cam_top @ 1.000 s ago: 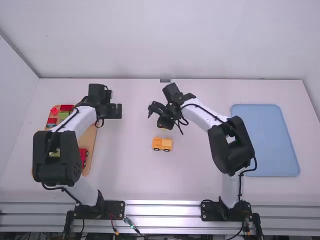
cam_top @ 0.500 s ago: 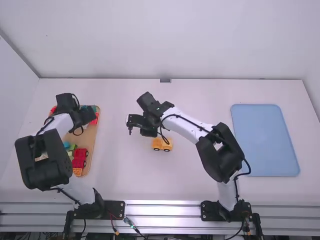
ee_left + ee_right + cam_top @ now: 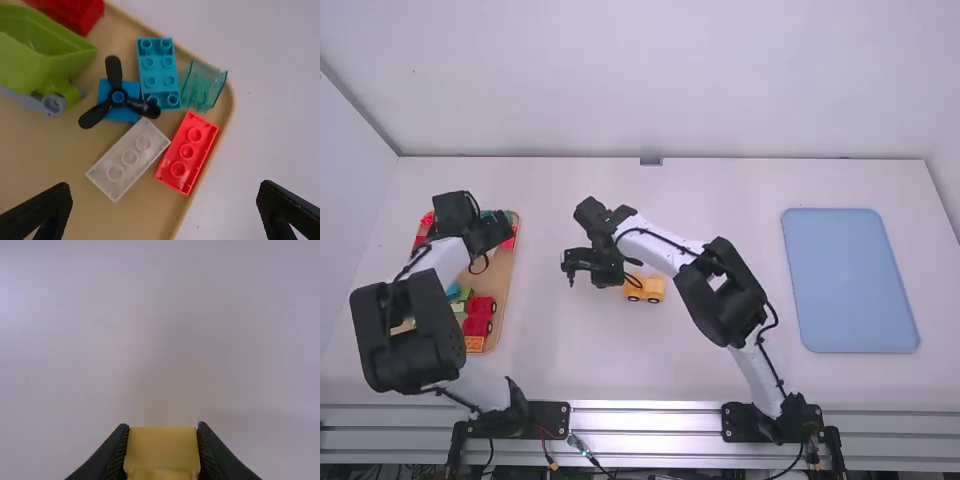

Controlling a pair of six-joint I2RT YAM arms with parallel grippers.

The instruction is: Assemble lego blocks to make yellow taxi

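Open left end effector (image 3: 165, 192) has swung over the tray (image 3: 501, 278), probably for another part; right one (image 3: 163, 427) grips, seemingly, a yellow block (image 3: 161, 446).

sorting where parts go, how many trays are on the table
2: the wooden tray, partly hidden under the left arm with blocks in it, and the blue tray, over on the right arm's side.

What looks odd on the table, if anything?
On the tray, the white block and the red block beside it lie upside down, hollow undersides up. Nothing looks spilled or broken; the yellow block sits straight between the right fingers.
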